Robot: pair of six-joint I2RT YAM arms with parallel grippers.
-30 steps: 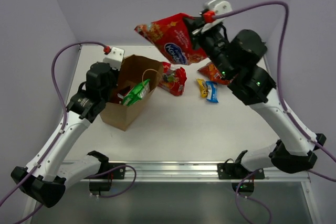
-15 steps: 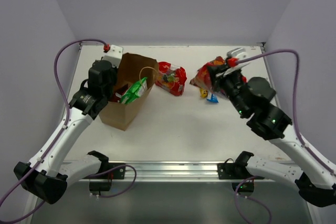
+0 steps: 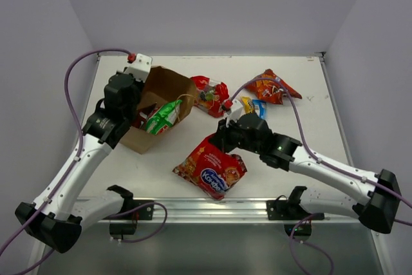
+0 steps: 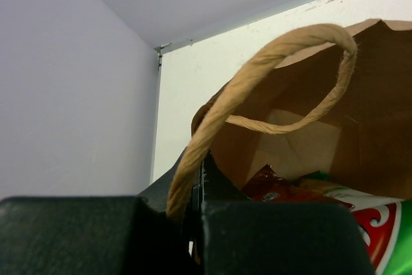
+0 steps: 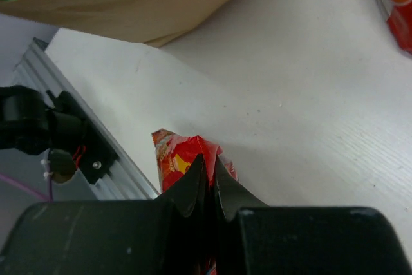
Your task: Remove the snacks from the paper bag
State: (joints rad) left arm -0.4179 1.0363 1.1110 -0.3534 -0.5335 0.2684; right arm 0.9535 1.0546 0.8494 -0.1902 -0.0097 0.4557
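The brown paper bag (image 3: 168, 85) leans over at the left, mouth toward the right. My left gripper (image 3: 140, 94) is shut on its twisted loop handle (image 4: 257, 69). A green-and-white packet (image 3: 162, 115) pokes from the mouth, and a red packet (image 4: 277, 188) shows deeper inside. My right gripper (image 3: 219, 141) is shut on the top edge of the largest red packet (image 3: 209, 172), which hangs over the table near the front rail; it is the red foil (image 5: 177, 152) at my fingertips. Outside the bag lie a red packet (image 3: 211, 94), an orange one (image 3: 273, 88) and a small yellow-and-blue one (image 3: 253, 107).
An aluminium rail (image 3: 206, 207) runs along the table's near edge, right beside the big red packet. Purple-grey walls close in the left, back and right. The right arm's cable (image 3: 257, 82) arcs over the loose packets.
The right arm has swung the big red packet from high over the back of the table down to the front edge. The bag has tipped a little further over.
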